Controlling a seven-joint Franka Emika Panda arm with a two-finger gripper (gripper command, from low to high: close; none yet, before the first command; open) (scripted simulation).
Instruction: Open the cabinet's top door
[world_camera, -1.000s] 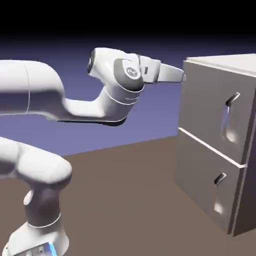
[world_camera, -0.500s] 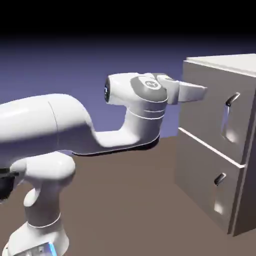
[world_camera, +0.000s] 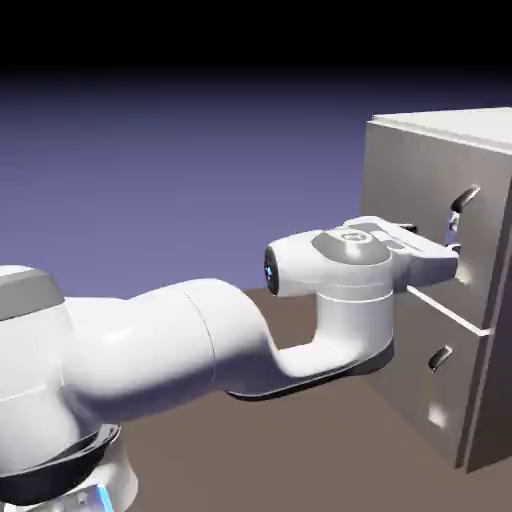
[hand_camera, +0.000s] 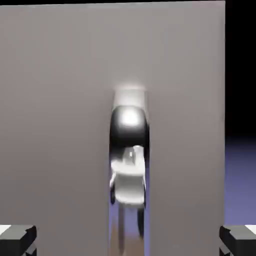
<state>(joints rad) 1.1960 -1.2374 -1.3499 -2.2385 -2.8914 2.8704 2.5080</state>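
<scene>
The light-grey cabinet (world_camera: 482, 400) stands at the exterior view's right. Its top door (world_camera: 400, 190) is shut flush, and a vertical silver bar handle (world_camera: 462, 205) is on it. My gripper (world_camera: 452, 256) points at the door, level with the handle's lower end and close to the panel. In the hand view the door (hand_camera: 60, 100) fills the picture, with the shiny handle (hand_camera: 129, 150) upright in the middle. The grey fingertips (hand_camera: 17, 238) sit wide apart at the bottom corners, so the gripper (hand_camera: 128, 241) is open and straddles the handle's line without touching it.
Below the top door is a shorter panel (world_camera: 400, 375) with a small handle (world_camera: 438, 358), also shut. The brown table (world_camera: 250, 450) runs under the arm. My forearm and elbow stretch low across the picture's left and middle.
The hand has dropped from level with the cabinet's top to the handle's lower end and moved right, closer to the door. The jaws stayed open.
</scene>
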